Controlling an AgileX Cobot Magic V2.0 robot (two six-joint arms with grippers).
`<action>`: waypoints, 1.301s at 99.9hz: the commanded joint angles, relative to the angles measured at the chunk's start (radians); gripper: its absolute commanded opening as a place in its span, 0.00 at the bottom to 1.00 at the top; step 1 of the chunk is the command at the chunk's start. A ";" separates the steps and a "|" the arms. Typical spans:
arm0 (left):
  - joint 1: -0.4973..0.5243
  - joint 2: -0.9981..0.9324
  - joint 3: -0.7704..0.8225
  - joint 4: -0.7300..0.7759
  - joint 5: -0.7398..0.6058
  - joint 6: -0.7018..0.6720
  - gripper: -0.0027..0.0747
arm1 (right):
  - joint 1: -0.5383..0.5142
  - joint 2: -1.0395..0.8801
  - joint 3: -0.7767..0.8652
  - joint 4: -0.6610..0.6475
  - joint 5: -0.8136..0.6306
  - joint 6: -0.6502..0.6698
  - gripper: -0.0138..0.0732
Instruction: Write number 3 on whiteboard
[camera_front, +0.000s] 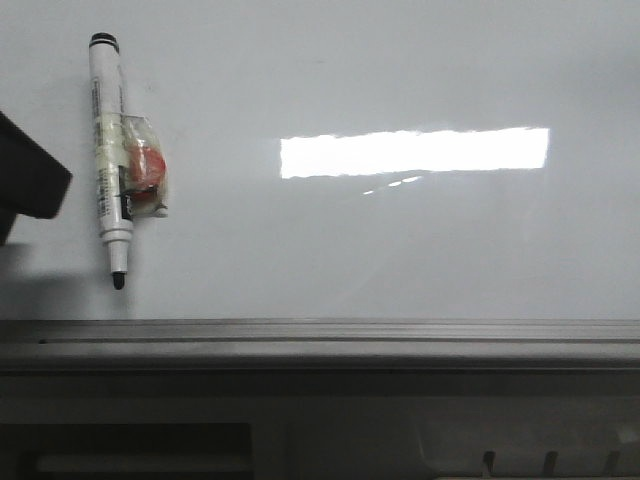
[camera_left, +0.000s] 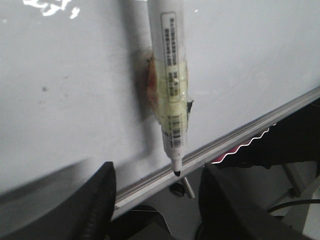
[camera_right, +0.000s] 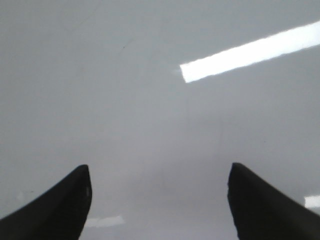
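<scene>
Up front, the marker (camera_front: 114, 160) lies on the whiteboard (camera_front: 400, 240), well to the left and near the grey rail (camera_front: 320, 332). Its long axis runs almost straight away from the robot, black cap end far, black tip pointing back toward the rail. A wad of clear tape (camera_front: 146, 165) with something orange inside sticks to its right side at mid-barrel. No number 3 shows anywhere; the board is bare except for a bright reflection (camera_front: 415, 152). A dark part of the left arm (camera_front: 28, 180) sits just left of the marker, apart from it.

From the left wrist, the left claw (camera_left: 157, 200) is spread wide and empty, its fingers (camera_left: 95, 205) on either side of the marker's tip end without touching. The marker (camera_left: 170, 80) looks light, stiff and smooth plastic, likely slippery on the glossy board, so it may skid or roll if nudged. The taped lump should stop it rolling one way and makes that stretch uneven to pinch. I judge the best hold is across the plain barrel between the tape and the tip, close enough to the tip to steer it.

From the right wrist, the right claw (camera_right: 160, 200) is also wide and empty over plain board (camera_right: 125, 100), with no marker in sight.
</scene>
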 joint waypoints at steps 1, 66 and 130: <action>-0.042 0.035 -0.035 -0.078 -0.080 0.004 0.47 | 0.002 0.016 -0.035 -0.014 -0.089 -0.001 0.74; -0.126 0.150 -0.040 -0.083 -0.256 0.006 0.01 | 0.074 0.042 -0.140 0.022 -0.089 -0.005 0.72; -0.374 0.004 -0.382 0.400 0.228 0.614 0.01 | 0.789 0.605 -0.527 0.104 0.273 -0.616 0.71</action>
